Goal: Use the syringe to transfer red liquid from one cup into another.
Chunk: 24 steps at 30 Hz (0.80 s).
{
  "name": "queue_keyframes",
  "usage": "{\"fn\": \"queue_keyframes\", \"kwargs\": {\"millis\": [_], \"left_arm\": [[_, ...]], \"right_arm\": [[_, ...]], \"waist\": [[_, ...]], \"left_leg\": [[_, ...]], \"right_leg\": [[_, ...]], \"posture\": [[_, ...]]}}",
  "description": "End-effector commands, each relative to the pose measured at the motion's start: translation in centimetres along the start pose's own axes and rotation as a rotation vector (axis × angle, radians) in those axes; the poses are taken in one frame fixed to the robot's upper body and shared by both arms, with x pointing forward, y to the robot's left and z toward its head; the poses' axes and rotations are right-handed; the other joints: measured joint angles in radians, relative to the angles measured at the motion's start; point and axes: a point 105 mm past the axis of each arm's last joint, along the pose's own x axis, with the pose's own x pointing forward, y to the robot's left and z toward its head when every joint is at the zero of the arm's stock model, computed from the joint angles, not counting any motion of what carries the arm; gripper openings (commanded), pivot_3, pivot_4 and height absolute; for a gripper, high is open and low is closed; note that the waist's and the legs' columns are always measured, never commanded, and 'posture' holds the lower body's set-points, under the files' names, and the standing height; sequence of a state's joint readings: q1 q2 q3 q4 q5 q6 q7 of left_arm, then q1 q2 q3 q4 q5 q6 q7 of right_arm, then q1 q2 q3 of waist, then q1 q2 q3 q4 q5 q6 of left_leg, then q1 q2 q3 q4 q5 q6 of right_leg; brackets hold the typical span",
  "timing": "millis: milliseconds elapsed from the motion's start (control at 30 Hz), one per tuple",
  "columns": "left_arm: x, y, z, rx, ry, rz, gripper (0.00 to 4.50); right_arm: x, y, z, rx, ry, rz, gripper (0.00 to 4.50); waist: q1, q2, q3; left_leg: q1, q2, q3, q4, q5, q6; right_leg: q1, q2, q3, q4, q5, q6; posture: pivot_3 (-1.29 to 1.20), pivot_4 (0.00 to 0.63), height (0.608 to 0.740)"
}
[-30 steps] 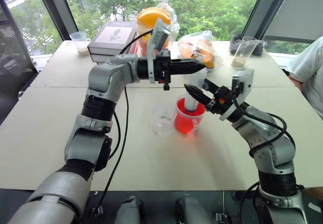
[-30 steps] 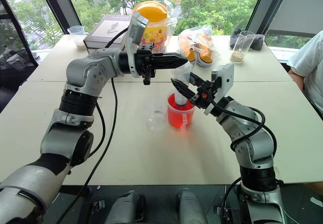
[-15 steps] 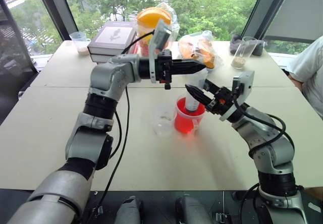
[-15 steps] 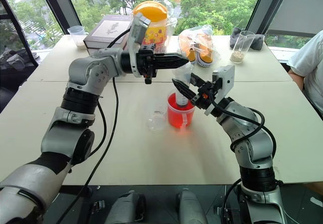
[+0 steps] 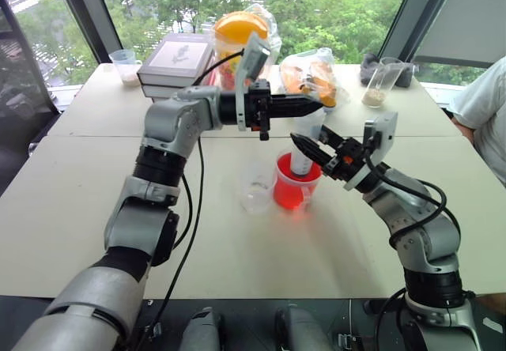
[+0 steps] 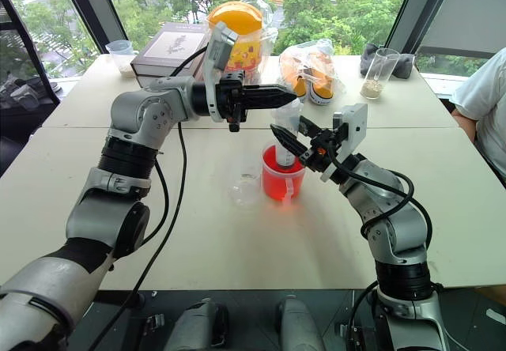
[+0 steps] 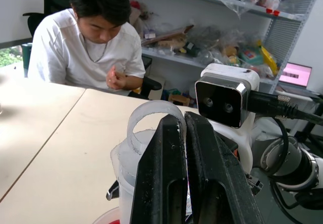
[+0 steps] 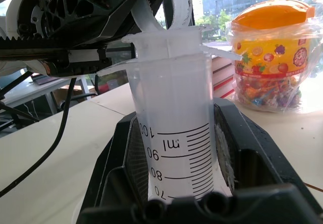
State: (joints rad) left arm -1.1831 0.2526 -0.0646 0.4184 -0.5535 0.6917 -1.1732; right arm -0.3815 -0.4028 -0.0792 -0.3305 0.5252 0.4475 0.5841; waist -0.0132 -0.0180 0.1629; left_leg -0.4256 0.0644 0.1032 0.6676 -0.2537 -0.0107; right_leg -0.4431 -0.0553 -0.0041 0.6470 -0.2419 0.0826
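Currently, risks read from left to right across the bench (image 5: 95, 209):
Left tool (image 5: 316, 104): fingers pressed together, pinching the ring at the plunger's top, reaching level across above the red cup.
Risk at left tool: the thin ring could slip out of a pinch this narrow if the pull goes off the syringe's axis; the plunger would then stall or snap back.
Small clear cup (image 5: 255, 186): empty-looking, standing just beside the red cup on its left, touching or nearly so; I cannot tell which.
Risk at small cup: it is light, so a nudge from the syringe tip or a swinging arm could tip it or push it away.
Red cup (image 5: 295, 186): holds the red liquid (image 5: 291, 196); the syringe stands in it, tip down.
Risk at red cup: sideways drag on the barrel could lever the cup over and spill across the bench.
Syringe (image 8: 174, 143): upright, barrel clear, with no red seen in the marked part.
Right tool (image 5: 307, 147): about half open, its 2 fingers clamped round the barrel.
Risk at right tool: if the 2 arms pull unevenly, the barrel may slide through the clamp or tilt, lifting the tip out of the liquid and drawing air.
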Motion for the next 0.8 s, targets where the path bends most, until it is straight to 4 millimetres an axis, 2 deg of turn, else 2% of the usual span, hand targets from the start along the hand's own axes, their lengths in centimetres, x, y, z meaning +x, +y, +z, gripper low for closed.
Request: {"fn": "queue_keyframes", "kwargs": {"millis": [33,533,800], "left_arm": [[-0.08,-1.40,6.39,0.214,-0.139,-0.008,0.06],[-0.25,-1.02,7.05,0.231,-0.151,0.006,0.06],[-0.29,-1.13,6.55,0.230,-0.140,0.002,0.06]], "right_arm": [[-0.06,1.58,-3.18,0.067,0.109,0.063,1.44],[-0.11,1.87,-3.66,0.074,0.123,0.074,1.44],[0.15,1.72,-2.90,0.060,0.101,0.074,1.44]], "waist": [[0.000,0.000,0.000],[0.000,0.000,0.000],[0.000,0.000,0.000]], "left_leg": [[0.000,0.000,0.000,0.000,0.000,0.000],[0.000,0.000,0.000,0.000,0.000,0.000],[0.000,0.000,0.000,0.000,0.000,0.000]], "right_leg": [[0.000,0.000,0.000,0.000,0.000,0.000],[0.000,0.000,0.000,0.000,0.000,0.000],[0.000,0.000,0.000,0.000,0.000,0.000]], "posture": [[0.00,0.150,0.740],[0.00,0.150,0.740],[0.00,0.150,0.740]]}}
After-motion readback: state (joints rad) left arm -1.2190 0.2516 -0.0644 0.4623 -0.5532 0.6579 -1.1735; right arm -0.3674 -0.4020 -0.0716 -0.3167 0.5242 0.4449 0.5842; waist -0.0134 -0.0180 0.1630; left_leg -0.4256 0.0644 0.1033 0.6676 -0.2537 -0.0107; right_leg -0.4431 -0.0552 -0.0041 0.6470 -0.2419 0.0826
